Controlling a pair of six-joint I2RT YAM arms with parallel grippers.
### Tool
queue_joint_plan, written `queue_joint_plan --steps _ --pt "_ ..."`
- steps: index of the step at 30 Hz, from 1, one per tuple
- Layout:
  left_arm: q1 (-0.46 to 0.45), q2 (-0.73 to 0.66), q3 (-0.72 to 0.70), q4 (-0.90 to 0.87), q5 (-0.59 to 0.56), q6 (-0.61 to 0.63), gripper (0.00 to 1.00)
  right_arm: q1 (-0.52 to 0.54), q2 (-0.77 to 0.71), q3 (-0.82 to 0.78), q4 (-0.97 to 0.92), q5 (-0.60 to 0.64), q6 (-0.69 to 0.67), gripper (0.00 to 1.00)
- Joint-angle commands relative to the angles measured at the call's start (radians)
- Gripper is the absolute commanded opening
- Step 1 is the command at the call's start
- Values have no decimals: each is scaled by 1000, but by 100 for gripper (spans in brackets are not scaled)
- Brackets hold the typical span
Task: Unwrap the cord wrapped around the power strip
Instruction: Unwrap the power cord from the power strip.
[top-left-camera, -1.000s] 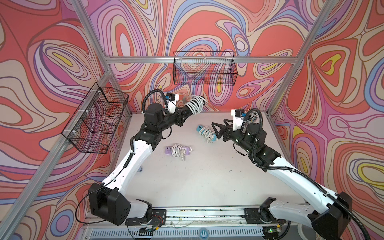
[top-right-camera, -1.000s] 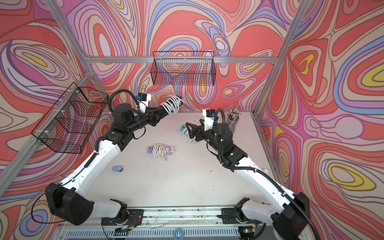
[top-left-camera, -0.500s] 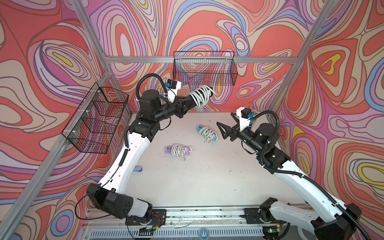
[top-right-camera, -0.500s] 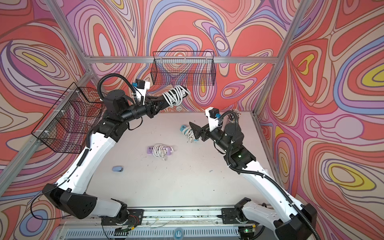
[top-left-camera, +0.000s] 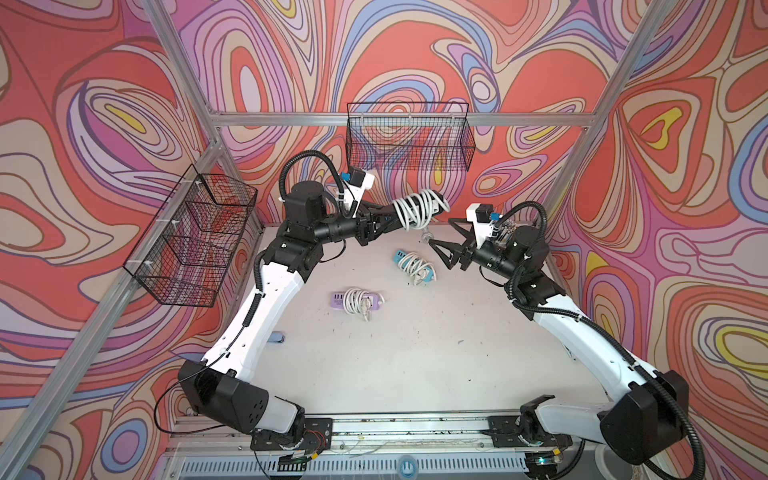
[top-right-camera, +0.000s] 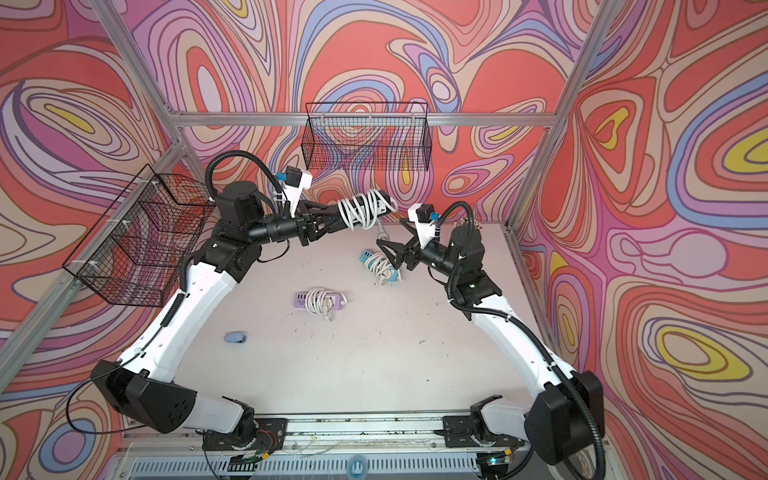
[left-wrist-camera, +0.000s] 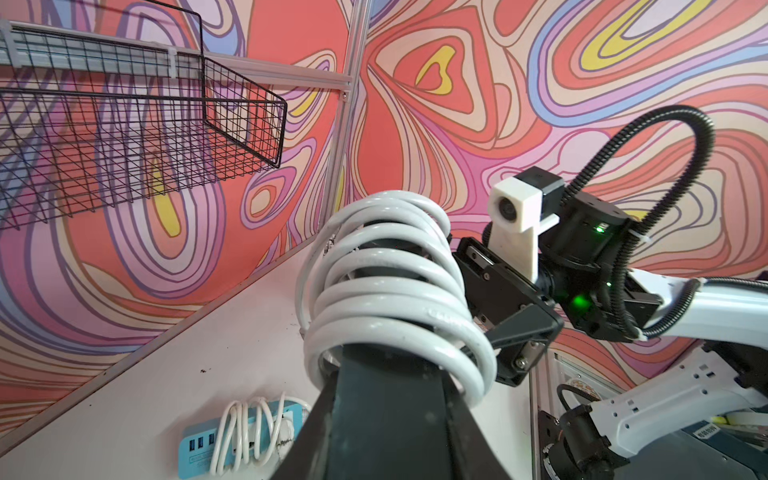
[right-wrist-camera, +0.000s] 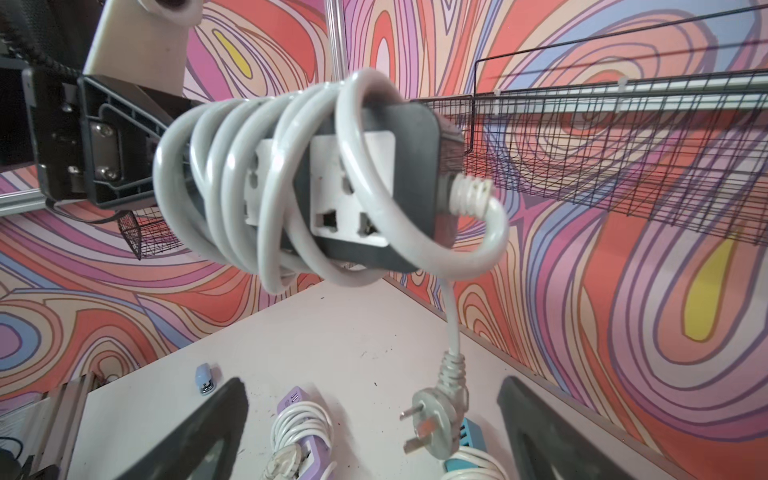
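Since a second ago the left arm has swung its load up and to the right, and the right arm has risen slightly, having already been well above the table.

The left claw is pinched tight on one end of the black power strip and holds it in the air, roughly level, over the far part of the table. The white cord is wound around the strip in several close turns that cover most of its sockets. One looser loop runs to the free end, and from there a short tail hangs down to the plug.

The right claw is spread as wide as it goes and grips nothing. It faces the strip's free end, and the plug dangles just in front of its tips — no contact shows.

On the table below lie two more wrapped strips: a blue one near the right claw and a purple one nearer the middle. A small blue stapler sits well to the left, by the left arm. Wire baskets hang on the far wall and the left wall — the far one is just behind the raised strip.
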Motion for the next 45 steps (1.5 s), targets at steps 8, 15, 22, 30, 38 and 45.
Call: queue_joint_plan --steps 8,15,22,30,38,45 --pt "14 -109 -103 169 81 110 0 -38 115 85 108 -216 70 97" --pt "52 -123 -185 305 127 64 0 -60 178 103 87 -306 80 96" --pt "61 -103 -196 394 183 -28 0 -60 255 132 156 -351 126 95" --pt "60 -91 -193 408 215 -49 0 -60 354 240 188 -377 140 94" --pt "61 -72 -198 451 247 -95 0 -60 413 300 241 -399 188 91" --pt "60 -62 -202 489 269 -128 0 -60 470 338 335 -440 296 77"
